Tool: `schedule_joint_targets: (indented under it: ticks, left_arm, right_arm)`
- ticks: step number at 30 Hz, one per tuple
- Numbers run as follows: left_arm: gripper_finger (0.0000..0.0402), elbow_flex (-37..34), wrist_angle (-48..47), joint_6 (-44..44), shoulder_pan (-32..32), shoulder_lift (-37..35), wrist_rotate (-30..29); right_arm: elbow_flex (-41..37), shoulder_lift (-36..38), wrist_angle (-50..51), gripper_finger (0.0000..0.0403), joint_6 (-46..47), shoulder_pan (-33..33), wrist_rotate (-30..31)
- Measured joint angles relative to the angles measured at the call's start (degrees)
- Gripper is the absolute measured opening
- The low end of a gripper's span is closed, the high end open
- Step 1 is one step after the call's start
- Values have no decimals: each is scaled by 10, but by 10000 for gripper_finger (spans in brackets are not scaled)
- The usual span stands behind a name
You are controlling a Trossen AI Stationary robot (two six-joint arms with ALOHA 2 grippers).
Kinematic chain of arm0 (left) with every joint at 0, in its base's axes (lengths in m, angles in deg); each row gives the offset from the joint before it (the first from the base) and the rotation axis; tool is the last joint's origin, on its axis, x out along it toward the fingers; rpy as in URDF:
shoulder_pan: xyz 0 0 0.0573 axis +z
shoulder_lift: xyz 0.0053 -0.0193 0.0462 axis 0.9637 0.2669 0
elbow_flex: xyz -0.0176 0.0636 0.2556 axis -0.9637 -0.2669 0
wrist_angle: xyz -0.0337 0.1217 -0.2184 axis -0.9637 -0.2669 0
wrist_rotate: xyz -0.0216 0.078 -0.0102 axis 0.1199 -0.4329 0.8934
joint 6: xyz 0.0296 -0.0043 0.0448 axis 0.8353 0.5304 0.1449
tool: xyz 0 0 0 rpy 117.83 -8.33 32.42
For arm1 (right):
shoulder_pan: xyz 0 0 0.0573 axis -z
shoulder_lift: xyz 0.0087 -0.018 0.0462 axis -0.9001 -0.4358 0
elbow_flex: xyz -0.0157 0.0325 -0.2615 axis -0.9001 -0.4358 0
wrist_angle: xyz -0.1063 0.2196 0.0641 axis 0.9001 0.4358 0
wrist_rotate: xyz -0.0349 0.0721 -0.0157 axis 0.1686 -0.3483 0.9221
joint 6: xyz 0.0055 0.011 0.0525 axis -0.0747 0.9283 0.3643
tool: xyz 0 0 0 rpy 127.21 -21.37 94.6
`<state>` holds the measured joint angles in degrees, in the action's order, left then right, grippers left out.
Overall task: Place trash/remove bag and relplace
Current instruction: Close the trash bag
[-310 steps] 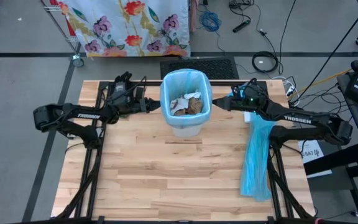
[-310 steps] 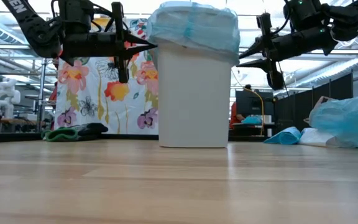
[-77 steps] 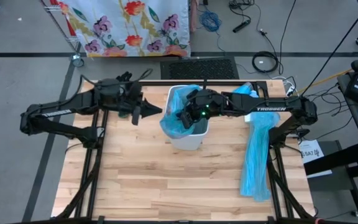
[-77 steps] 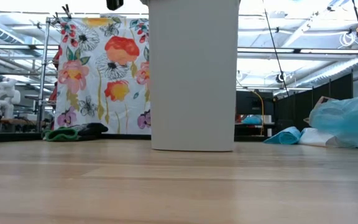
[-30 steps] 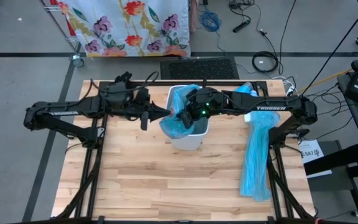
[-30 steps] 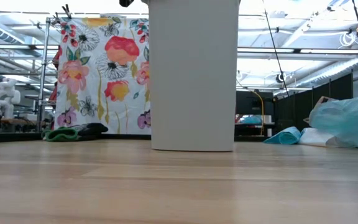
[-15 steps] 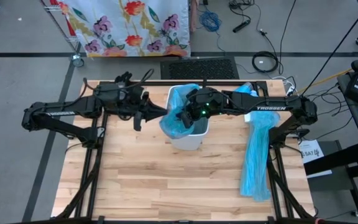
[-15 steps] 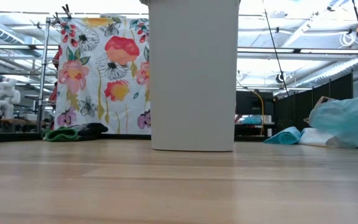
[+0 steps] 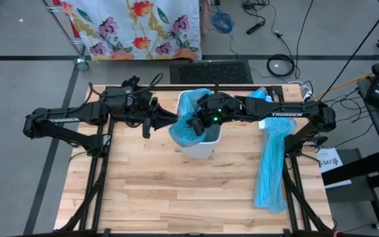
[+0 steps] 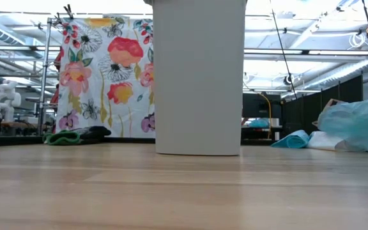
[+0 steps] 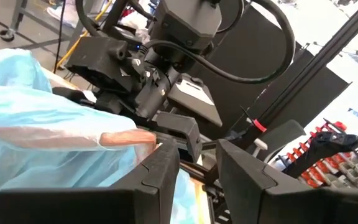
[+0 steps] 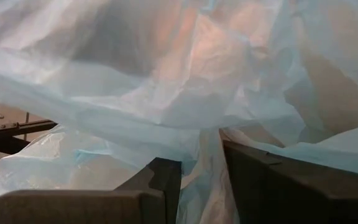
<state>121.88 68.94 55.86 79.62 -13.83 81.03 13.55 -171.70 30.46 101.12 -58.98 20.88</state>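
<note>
L hand [image 9: 151,122] now parted, off the bag [image 9: 188,129]; bag hauled up off bin [image 9: 201,146] rim, still partly in bin.

- Both arms are matte black, built from slim tubular links joined by bulkier, rounded joint housings.
- The left arm [image 9: 77,120] and the right arm [image 9: 288,117] each carry white lettering along a link.
- Black cables loop loosely beside the joints near each wrist.
- A small green light glows on the housing behind the right end effector [image 9: 195,123].
- The left end effector [image 11: 197,163] has two flat, angular black fingers [image 11: 160,169] with bevelled edges and a gap between them.
- The right end effector [image 12: 201,171] shows similar dark, blocky fingers.
</note>
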Motion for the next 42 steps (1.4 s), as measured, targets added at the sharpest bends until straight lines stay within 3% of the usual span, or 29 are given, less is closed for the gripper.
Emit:
schedule_joint_targets:
  ticks: [7,22,26,29,34,42]
  left_arm:
    - [115,0,-40,12,0,-12,-42]
    - [115,0,-41,7,0,5,-46]
    - [115,0,-39,7,0,15,-73]
    - [97,0,-40,6,0,24,-95]
    - [15,0,-31,8,0,25,-108]
    - [4,8,-7,10,0,11,-97]
  right_arm:
    - [0,0,0,93,5,0,0]
    - [0,0,0,93,6,0,0]
    - [0,0,0,93,6,0,0]
    - [0,0,0,93,5,0,0]
    - [0,0,0,93,4,0,0]
    - [0,0,12,93,10,4,1]
